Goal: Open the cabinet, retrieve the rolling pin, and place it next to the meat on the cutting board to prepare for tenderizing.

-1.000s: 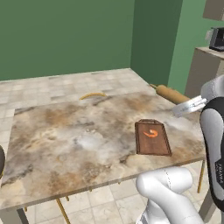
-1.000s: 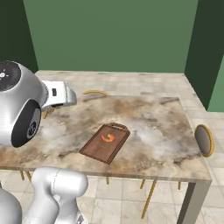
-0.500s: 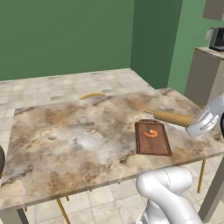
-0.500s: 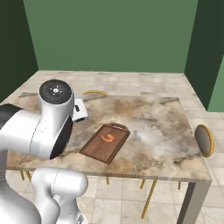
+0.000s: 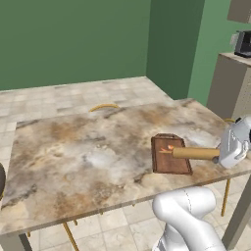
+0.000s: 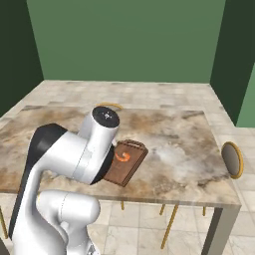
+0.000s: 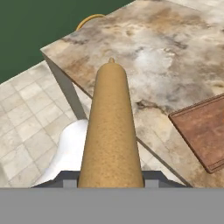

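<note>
The rolling pin (image 5: pixel 195 153), a tan wooden cylinder, hangs level just above the table's right edge, its free end over the middle of the cutting board (image 5: pixel 169 162). My gripper (image 5: pixel 221 153) is shut on its other end. In the hand view the rolling pin (image 7: pixel 111 127) runs straight away from my gripper (image 7: pixel 109 179), with a corner of the cutting board (image 7: pixel 203 131) to its right. The meat (image 5: pixel 169 146), small and orange-red, lies on the board's far half. From the right base, my arm covers part of the cutting board (image 6: pixel 130 167) and stands beside the meat (image 6: pixel 123 157). The cabinet is beyond the table.
The marble table (image 5: pixel 88 152) is bare left of the board. A yellow-rimmed chair back (image 5: pixel 104 106) stands at its far side, and a round chair seat (image 6: pixel 232 159) at its right end. A tall grey unit (image 5: pixel 230 83) with a dark appliance (image 5: pixel 242 44) stands beyond the table.
My arm has swung down and toward the board with the rolling pin. The pin went from the table's far right edge to level over the board's edge.
</note>
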